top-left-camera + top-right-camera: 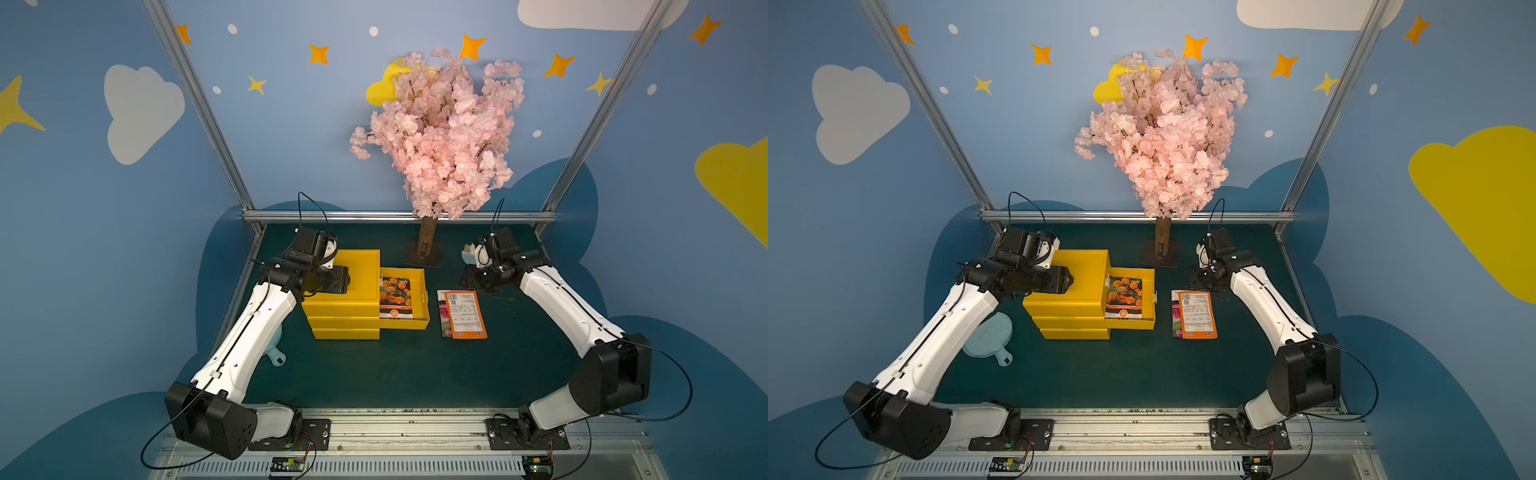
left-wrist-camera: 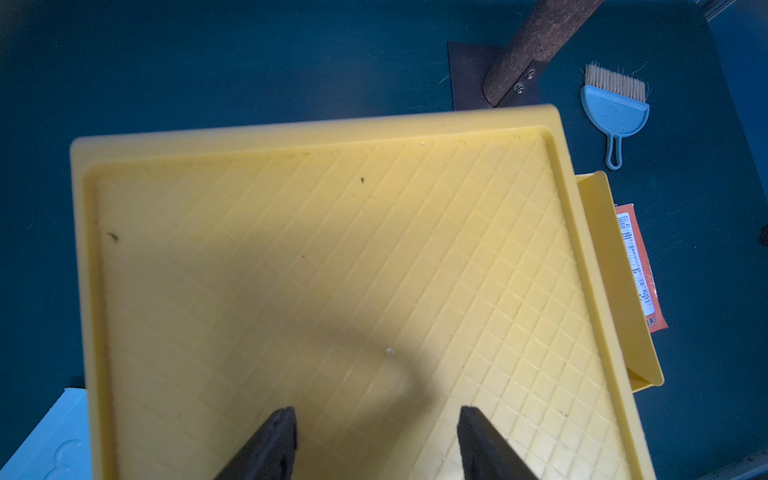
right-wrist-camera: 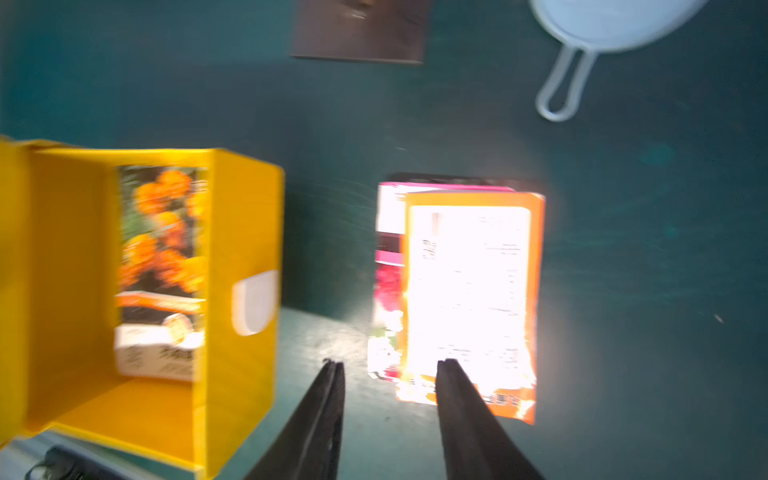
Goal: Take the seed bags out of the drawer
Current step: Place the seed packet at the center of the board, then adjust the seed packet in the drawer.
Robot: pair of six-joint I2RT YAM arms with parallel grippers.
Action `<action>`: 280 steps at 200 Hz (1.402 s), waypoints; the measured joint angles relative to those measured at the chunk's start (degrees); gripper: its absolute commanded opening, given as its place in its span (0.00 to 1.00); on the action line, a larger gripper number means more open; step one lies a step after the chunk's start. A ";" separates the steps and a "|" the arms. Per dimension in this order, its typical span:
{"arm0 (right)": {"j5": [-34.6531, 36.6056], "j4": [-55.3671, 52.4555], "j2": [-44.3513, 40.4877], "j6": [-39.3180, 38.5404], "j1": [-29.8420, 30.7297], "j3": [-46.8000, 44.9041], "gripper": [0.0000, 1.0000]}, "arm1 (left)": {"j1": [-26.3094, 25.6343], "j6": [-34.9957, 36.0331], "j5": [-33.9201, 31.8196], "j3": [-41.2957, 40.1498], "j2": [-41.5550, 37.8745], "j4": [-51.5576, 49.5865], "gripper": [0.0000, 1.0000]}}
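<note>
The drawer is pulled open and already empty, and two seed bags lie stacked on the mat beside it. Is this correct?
Not quite. The drawer is pulled open but not empty: one marigold seed bag lies in it, as both top views and the right wrist view show. The rest holds: the orange-backed bag lies on the pink-flower bag on the mat beside it.

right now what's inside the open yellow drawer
One seed bag printed with orange flowers lies flat in the drawer. Anything beneath it is covered and cannot be seen.
</note>
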 measured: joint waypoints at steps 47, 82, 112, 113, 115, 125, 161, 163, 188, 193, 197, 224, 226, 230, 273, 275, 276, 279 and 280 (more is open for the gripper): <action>-0.39 0.22 2.95 3.30 9.97 7.23 0.38 | 0.00 0.00 0.00 -0.02 -0.02 0.00 0.66; -0.26 1.20 9.22 5.60 15.45 10.51 0.41 | 0.00 0.00 0.00 -0.02 -0.04 0.00 0.66; -0.13 2.19 14.27 7.61 17.99 11.21 0.46 | 0.00 0.00 0.00 -0.07 -0.09 0.04 0.66; -0.13 2.27 14.49 7.61 18.05 11.28 0.46 | 0.00 0.00 0.00 -0.07 -0.09 0.04 0.66; -0.11 2.29 14.71 7.65 18.12 11.34 0.46 | 0.00 0.00 0.00 -0.07 -0.09 0.04 0.66; 0.09 2.43 16.41 8.17 18.38 12.04 0.47 | 0.00 0.00 0.00 -0.07 -0.09 0.04 0.66; 1.81 2.47 21.70 9.14 18.69 15.74 0.50 | 0.00 0.00 0.00 -0.15 -0.15 0.13 0.66; 1.86 2.47 22.01 9.20 18.71 16.00 0.50 | 0.00 0.00 0.00 -0.17 -0.15 0.13 0.66; 3.91 1.75 24.74 9.73 18.88 18.67 0.53 | 0.00 0.02 0.00 -0.57 -0.46 0.55 0.66; 4.44 1.49 25.24 9.77 18.95 19.21 0.53 | 0.00 0.04 0.00 -0.63 -0.48 0.59 0.66; 4.72 1.25 25.66 9.88 19.04 19.69 0.53 | 0.00 0.07 0.00 -0.70 -0.52 0.63 0.66; 6.71 0.02 27.93 9.97 19.65 22.03 0.54 | 0.00 0.22 0.00 -0.83 -0.59 0.81 0.66; 6.78 -0.07 28.04 9.99 19.69 22.14 0.54 | 0.00 0.24 0.00 -0.83 -0.59 0.81 0.66; 6.99 -0.20 28.30 9.99 19.78 22.32 0.55 | 0.00 0.24 0.00 -0.83 -0.59 0.81 0.66; 8.50 -0.98 29.62 10.25 20.17 23.50 0.56 | 0.00 0.24 0.04 -0.85 -0.59 0.87 0.66; 8.59 -1.03 29.70 10.25 20.17 23.58 0.56 | 0.00 0.24 0.04 -0.85 -0.59 0.87 0.66; 8.59 -1.05 29.73 10.27 20.20 23.63 0.56 | 0.00 0.24 0.04 -0.85 -0.59 0.87 0.66; 8.66 -1.09 29.83 10.27 20.22 23.76 0.56 | 0.00 0.24 0.04 -0.85 -0.59 0.87 0.66; 8.72 -1.14 29.88 10.29 20.22 23.82 0.56 | 0.00 0.24 0.04 -0.85 -0.59 0.87 0.66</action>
